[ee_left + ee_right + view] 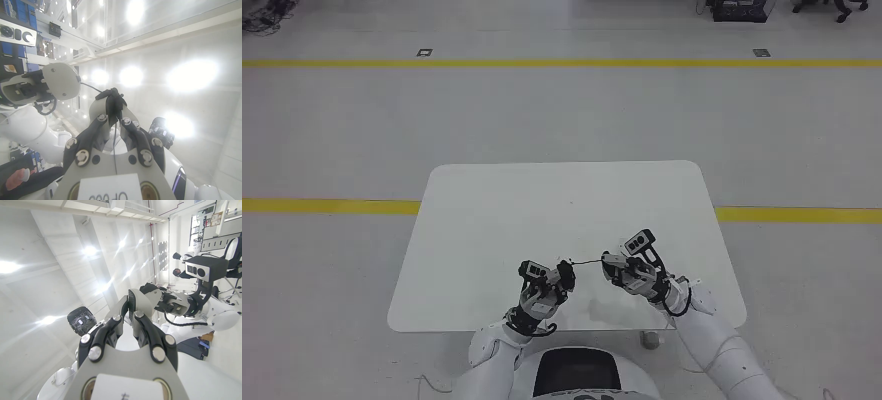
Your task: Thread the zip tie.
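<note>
- We see the zip tie (587,261) as a thin black strap held in the air between our two tools. Its long axis runs from the tips of the left gripper (113,103) across to the tips of the right gripper (129,306), above the near part of the table (542,200).
- From the left gripper, the strap leaves off the fingertips and heads for the other tool. From the right gripper, it lies ahead of the tips. Each tool is at one end of the strap, so neither is nearer.
- The left gripper is clenched, and its fingers meet on a dark bunched piece at the tips. We take this for the tie's head end, though the black mass there is too tangled to sort out.
- A thin dark strand also runs back from that pinch toward the left gripper's palm. We cannot tell whether it is the tie's tail.
- The right gripper is clenched too, its pads pressed flat together with no gap. The strap runs up to its tips, so we judge it grips the free end, though the strap is hidden between the pads.
- We judge the coming move turns on lining up the end in the right gripper with the head in the left gripper, along the strap's own axis. The two tools are near each other but apart.
</note>
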